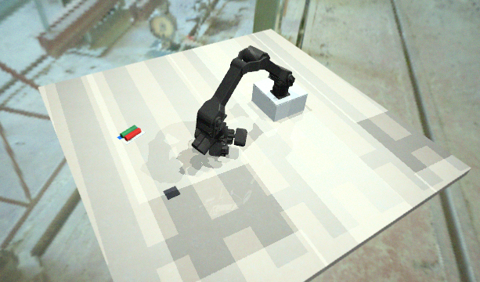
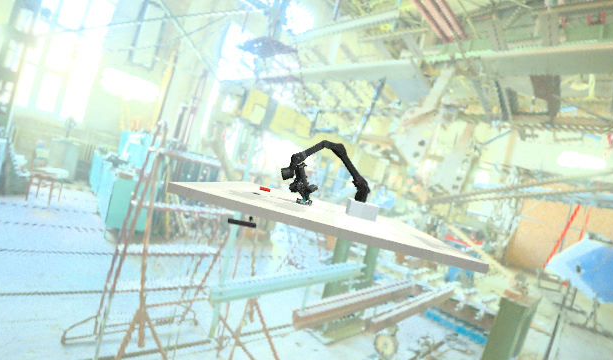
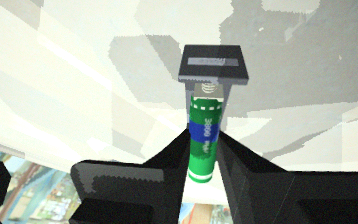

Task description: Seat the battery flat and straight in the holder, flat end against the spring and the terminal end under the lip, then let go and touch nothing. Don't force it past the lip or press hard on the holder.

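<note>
The green battery [image 3: 204,157] with a blue band is between the fingers of my gripper [image 3: 202,135] [image 1: 223,150] [image 2: 303,200], which is shut on it. The battery lies over the grey channel of the holder [image 3: 213,62], lined up nearly lengthwise. Its far end meets the plate of the spring [image 3: 209,87], which shows only as a few short coils beside the dark end wall. The battery's near end, with a white ring, shows between the fingers. The lip is hidden, so I cannot tell whether that end is under it or whether the battery lies flat. The gripper hides the holder in the top view.
A red cylinder [image 1: 132,134] [image 2: 265,189] and a green cylinder [image 1: 128,131] lie side by side on a small white base with a blue tab, at the left. A small dark block [image 1: 171,193] lies nearer the front. The arm stands on a white box [image 1: 288,106] [image 2: 362,210].
</note>
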